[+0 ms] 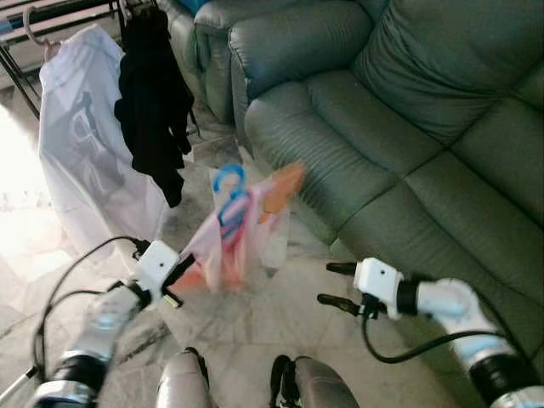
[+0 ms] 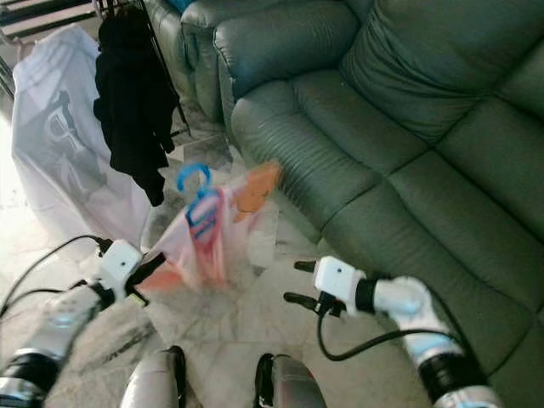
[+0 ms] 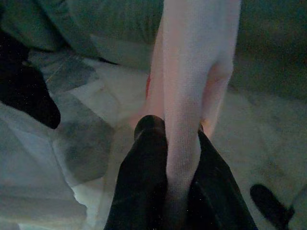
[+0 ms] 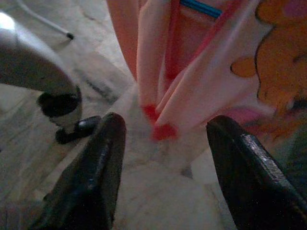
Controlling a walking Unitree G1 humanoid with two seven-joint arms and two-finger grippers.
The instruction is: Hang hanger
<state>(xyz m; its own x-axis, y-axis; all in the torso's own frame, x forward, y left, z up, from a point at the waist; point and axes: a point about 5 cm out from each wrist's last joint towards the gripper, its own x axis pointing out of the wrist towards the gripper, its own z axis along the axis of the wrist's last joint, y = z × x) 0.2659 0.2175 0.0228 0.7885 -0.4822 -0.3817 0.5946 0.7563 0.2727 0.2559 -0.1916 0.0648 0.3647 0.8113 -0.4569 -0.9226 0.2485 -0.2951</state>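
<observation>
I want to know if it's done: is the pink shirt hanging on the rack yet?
Not yet. The pink shirt on its blue hanger is held up by the left gripper, apart from the rack.

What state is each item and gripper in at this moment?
Pink garment: on a blue hanger, held up off the floor, not yet on the rack.
Left gripper: fingers shut on the pink garment.
Right gripper: fingers open, holding nothing, near the garment's hem.
White shirt: hanging.
Black garment: hanging beside it.
</observation>
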